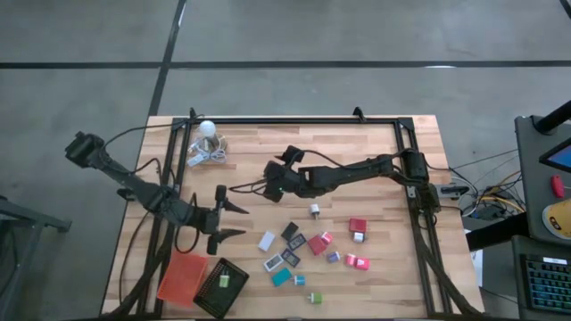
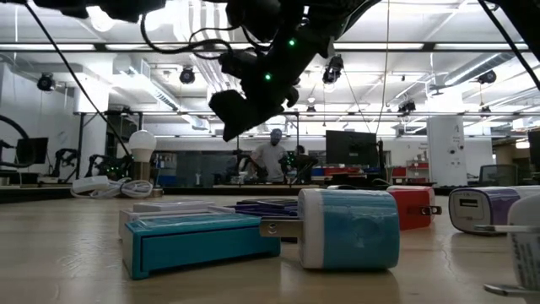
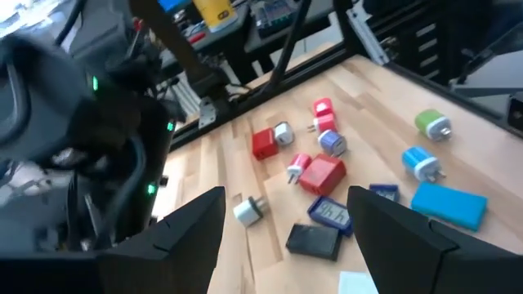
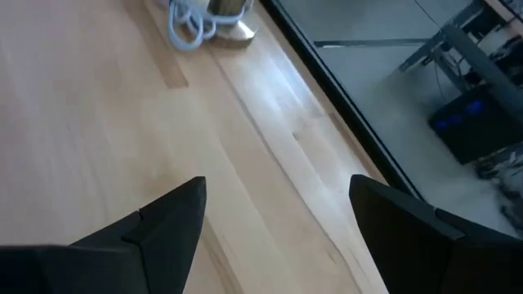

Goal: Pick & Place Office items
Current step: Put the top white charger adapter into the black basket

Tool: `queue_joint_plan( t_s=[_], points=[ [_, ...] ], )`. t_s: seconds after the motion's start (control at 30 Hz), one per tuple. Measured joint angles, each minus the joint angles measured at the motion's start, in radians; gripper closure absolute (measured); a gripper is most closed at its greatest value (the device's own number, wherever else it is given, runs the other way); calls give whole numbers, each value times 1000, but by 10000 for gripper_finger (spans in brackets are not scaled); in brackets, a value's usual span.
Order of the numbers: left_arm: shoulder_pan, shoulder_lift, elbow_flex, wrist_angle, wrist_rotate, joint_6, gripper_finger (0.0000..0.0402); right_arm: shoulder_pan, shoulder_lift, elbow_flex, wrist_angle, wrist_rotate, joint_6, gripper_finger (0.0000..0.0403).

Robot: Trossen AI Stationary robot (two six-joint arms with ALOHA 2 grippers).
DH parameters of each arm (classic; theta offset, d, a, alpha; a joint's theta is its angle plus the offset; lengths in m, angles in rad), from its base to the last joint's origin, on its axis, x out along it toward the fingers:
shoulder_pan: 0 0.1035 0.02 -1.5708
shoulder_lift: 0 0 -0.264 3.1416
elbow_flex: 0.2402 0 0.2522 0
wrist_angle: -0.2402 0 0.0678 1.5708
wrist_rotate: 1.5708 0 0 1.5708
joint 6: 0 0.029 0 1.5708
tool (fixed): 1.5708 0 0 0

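Observation:
The office items are small blocky pieces lying loose on the wooden table's near right part: a red one [image 1: 357,226], a black one [image 1: 290,232], a teal one [image 1: 281,277], a green one [image 1: 314,298] and others. One green piece [image 1: 223,281] lies in the black tray [image 1: 234,297]. My left gripper [image 1: 243,220] hangs open above the table, left of the pile; its wrist view looks past the fingers at a red piece [image 3: 325,174] and a black piece [image 3: 313,240]. My right gripper [image 1: 254,185] is open over bare wood at mid-table [image 4: 278,220].
An orange tray [image 1: 183,278] lies beside the black tray at the near left. A white bulb [image 1: 207,129] with a coiled cord [image 1: 212,153] stands at the far left. A black frame [image 1: 294,120] rims the table. Bare wood lies between the arms and the far edge.

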Motion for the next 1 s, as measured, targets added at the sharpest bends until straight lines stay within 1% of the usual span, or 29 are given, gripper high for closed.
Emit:
queue_joint_plan(
  t_s=[0.17, 0.33, 0.53, 0.7, 0.8, 0.9, 1.0],
  points=[
    [42, -14, -21, 20, 0, -17, 140, 0, 0, 0, 32, 0, 44, 102],
    [69, -27, -20, 22, 11, -50, 140, 3, -1, -1, 22, 1, 43, 95],
    [70, -28, -20, 22, 16, -53, 140, 25, -4, -1, 3, 8, 11, 89],
    [70, -28, -20, 22, 21, -60, 140, 49, -36, -1, -65, 62, 5, 94],
    [70, -28, -20, 22, 20, -66, 140, 74, -64, -1, -149, 66, 33, 98],
    [70, -28, -20, 26, 21, -76, 140, 104, -90, -1, -247, 63, 128, 102],
    [70, -30, -20, 30, 21, -86, 140, 129, -117, 0, -352, 30, 237, 106]
  ],
)
